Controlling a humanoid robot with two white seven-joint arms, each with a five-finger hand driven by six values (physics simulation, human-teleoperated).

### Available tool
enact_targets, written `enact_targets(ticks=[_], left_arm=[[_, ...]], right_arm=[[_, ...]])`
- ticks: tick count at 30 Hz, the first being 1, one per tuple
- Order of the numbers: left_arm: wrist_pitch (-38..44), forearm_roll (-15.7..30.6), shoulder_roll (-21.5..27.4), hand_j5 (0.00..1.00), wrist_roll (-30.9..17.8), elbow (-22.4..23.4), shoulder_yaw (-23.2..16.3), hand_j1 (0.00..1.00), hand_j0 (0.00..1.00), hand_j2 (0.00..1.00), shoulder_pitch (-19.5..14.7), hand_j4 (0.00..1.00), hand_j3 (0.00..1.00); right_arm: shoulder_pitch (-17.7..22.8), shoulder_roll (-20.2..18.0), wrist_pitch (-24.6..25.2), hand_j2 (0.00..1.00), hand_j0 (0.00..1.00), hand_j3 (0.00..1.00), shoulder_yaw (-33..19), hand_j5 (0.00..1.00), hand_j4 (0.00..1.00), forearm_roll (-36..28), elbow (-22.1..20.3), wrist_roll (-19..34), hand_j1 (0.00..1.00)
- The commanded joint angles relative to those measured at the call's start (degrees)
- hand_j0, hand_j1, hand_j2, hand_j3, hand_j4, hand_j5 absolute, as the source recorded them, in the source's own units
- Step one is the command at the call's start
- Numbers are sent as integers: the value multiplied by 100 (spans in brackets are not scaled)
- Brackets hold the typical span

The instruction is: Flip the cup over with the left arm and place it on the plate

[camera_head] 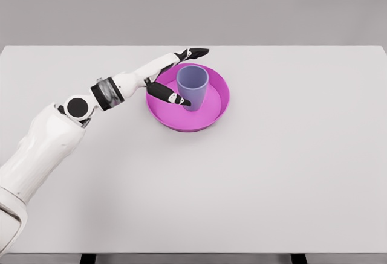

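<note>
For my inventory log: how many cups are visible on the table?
1. The purple cup stands upright on the pink plate, beside the open left hand. Nothing seems hidden.

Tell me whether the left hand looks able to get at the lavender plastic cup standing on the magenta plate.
Probably yes: the left hand is open right beside the upright lavender plastic cup on the round magenta plate, fingers either side, nothing between.

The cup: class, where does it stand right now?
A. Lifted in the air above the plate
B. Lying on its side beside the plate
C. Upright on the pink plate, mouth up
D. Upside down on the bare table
C: the cup stands mouth up inside the plate, with the left hand spread open beside it.
</note>
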Motion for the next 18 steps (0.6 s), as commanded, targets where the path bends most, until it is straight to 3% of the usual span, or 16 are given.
enact_targets(ticks=[1,10,18], left_arm=[[8,60,42,100,2,-7,17,100,100,100,0,100,100],[8,96,666,100,-7,-278,105,100,100,100,18,100,100],[8,104,1756,100,1,-587,105,100,100,100,185,100,100]], right_arm=[[0,0,-1,100,100,100,0,100,100,0,0,-2,100],[0,0,-1,100,100,100,0,100,100,0,0,-2,100],[0,0,-1,100,100,100,0,100,100,0,0,-2,100]])
